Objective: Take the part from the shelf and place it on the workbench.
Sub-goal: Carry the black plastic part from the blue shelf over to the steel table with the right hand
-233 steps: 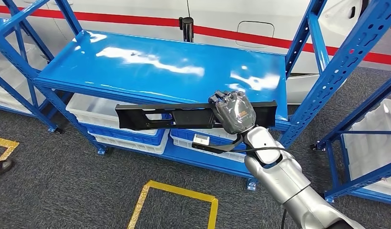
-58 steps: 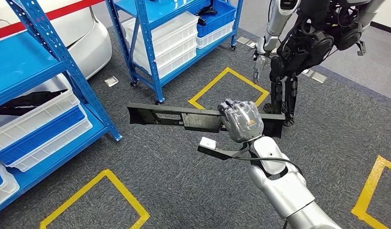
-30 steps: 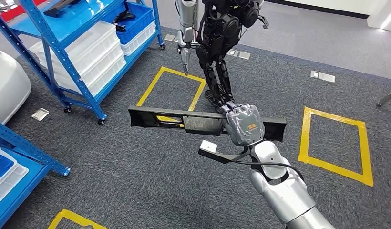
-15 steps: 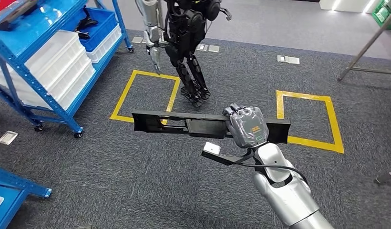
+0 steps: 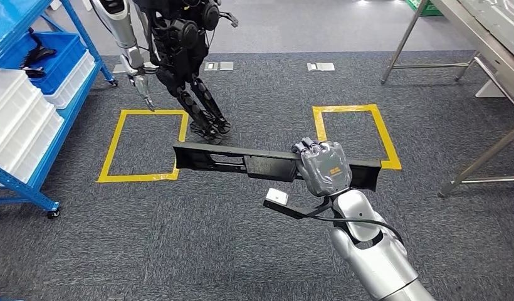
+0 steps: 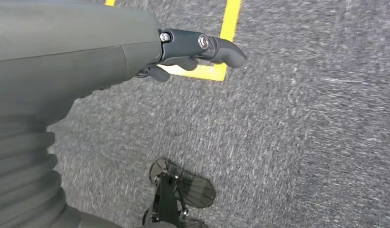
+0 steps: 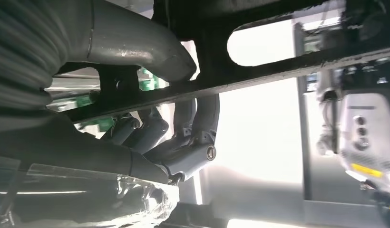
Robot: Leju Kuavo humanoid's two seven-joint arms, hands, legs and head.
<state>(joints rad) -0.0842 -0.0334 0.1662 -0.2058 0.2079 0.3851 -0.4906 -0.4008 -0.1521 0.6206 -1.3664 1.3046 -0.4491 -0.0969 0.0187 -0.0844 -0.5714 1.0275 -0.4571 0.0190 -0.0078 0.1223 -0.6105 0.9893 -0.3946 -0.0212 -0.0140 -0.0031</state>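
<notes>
Head view shows you the right hand (image 5: 323, 167) wrapped around the part (image 5: 242, 162), a long flat black piece with cut-out slots. The hand grasps it near one end, so most of the length reaches out toward the robot's left. The part stays level in the air above the grey carpet (image 5: 179, 238), touching nothing else. From the right wrist view you can see the fingers (image 7: 150, 133) curled under a dark bar of the part (image 7: 259, 66), with the thumb on the other side.

In the left wrist view the left hand (image 6: 183, 47) hangs over the carpet, near a corner of yellow tape (image 6: 217, 47). One finger points outward and nothing is in it, but whether the other fingers are spread or curled you cannot tell from this angle.

Two yellow tape squares (image 5: 141, 145) lie on the floor ahead. Another humanoid robot (image 5: 179, 50) stands beside the left square. A blue shelf (image 5: 29, 182) with white bins (image 5: 19, 125) is at the left edge, and metal table legs (image 5: 480, 160) are at the right.
</notes>
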